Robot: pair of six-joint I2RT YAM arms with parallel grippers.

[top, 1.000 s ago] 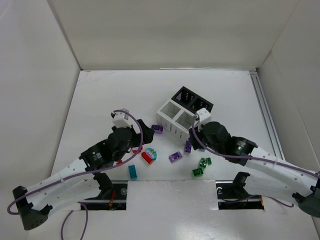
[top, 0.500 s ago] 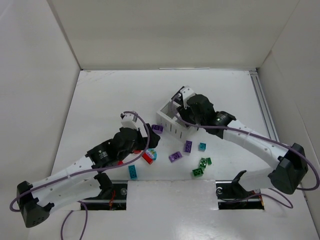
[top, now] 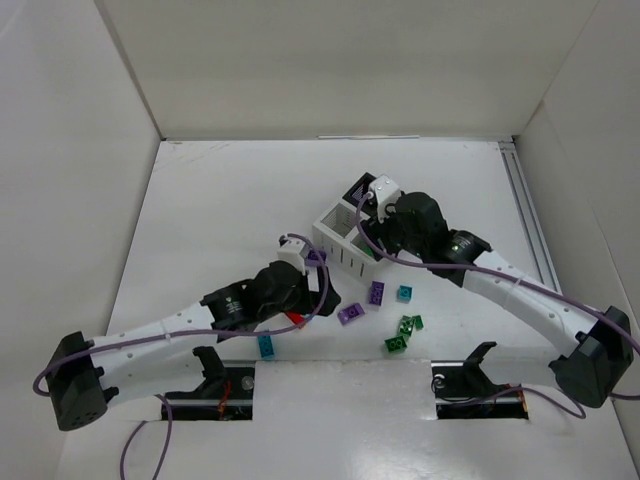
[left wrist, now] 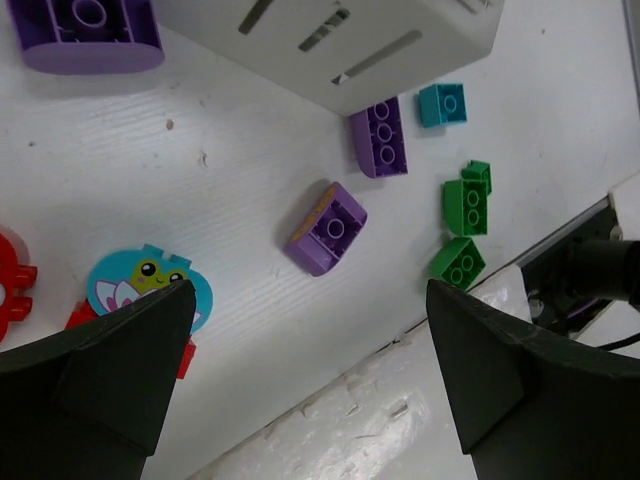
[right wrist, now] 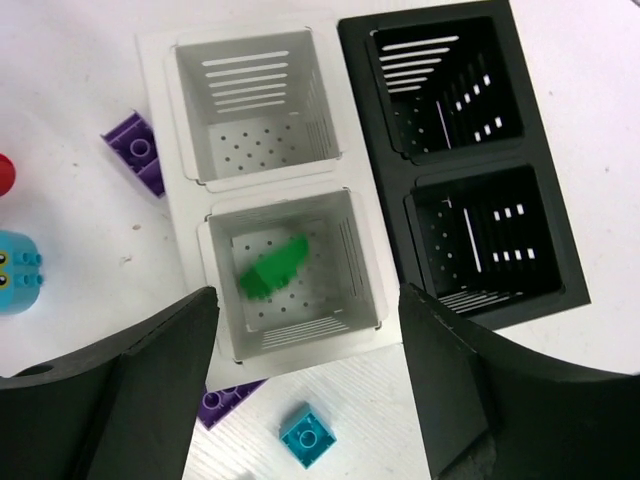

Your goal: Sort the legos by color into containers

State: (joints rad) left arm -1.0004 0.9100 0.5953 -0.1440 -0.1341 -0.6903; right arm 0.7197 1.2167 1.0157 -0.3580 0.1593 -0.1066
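One green lego (right wrist: 272, 268) sits in white bin (right wrist: 362, 262) below R gripper (right wrist: 300, 385), jaws apart, so drop looks done. L gripper (left wrist: 310, 375), wide, hovers over purple lego (left wrist: 328, 228): next lower, pinch.

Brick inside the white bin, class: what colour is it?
The brick is green; the right wrist view shows it best.

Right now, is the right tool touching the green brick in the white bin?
Apart. The right wrist view shows the green brick down inside the white bin, with bin floor visible between it and the open right tool on either side.
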